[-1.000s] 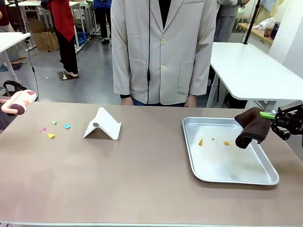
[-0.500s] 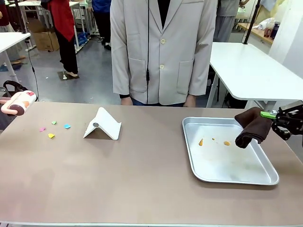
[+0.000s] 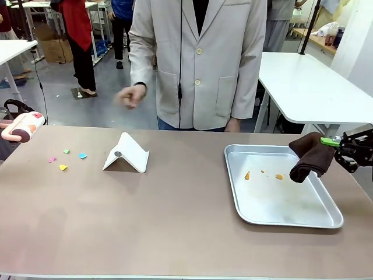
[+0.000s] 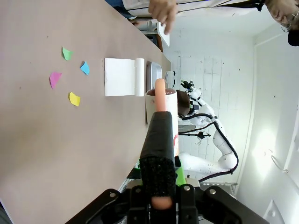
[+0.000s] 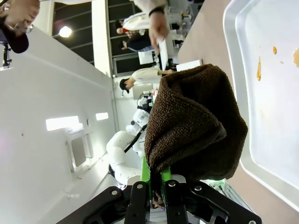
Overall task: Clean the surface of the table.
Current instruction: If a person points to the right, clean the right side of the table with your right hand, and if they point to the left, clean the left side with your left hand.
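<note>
Tabletop [image 3: 163, 221]: taupe, spanning the whole near scene, its near half bare.
Tray [image 3: 256, 147]: silver, on the right of the tabletop, with a few orange stains [image 3: 247, 175] inside.
Right gripper [image 3: 333, 142]: clamped tight on a dark brown cloth [image 3: 312, 157], which hangs over the tray's far right corner.
Paper scraps [image 3: 63, 167]: yellow, pink, green and blue, clustered far left on the tabletop.
Stand [image 3: 127, 153]: white, folded, just right of the scraps.
Left gripper [image 4: 161, 200]: closed on the handle of a pink lint roller [image 3: 23, 125], at the far left edge above the tabletop.
Person [image 3: 198, 64]: in a pale jacket at the far edge, one hand [image 3: 131, 96] held up, blurred.
</note>
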